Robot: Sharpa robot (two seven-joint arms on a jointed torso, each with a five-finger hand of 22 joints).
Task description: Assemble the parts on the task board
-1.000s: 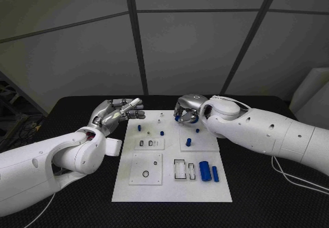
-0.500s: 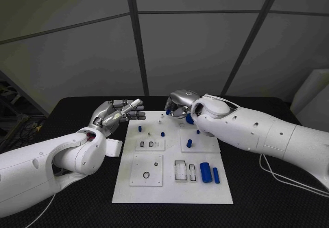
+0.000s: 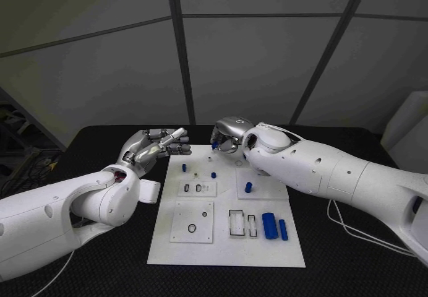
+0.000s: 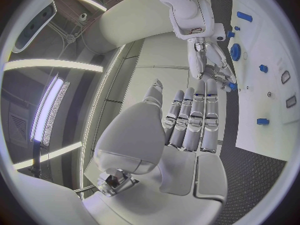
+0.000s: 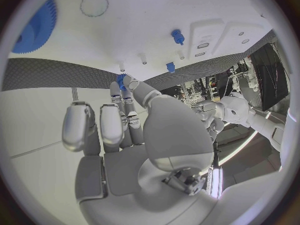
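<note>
Grey wall panels back a black counter (image 3: 107,272) carrying the flat white task board (image 3: 227,247); a small blue plastic part (image 3: 216,146), pinched at the fingertips of the silver right hand (image 3: 230,137) above the board's far edge, looks light, rigid and slick, best held across its sides; its long axis cannot be made out; the silver left hand (image 3: 157,146) hovers just beside the board's far left corner, fingers loosely extended, holding nothing.
</note>
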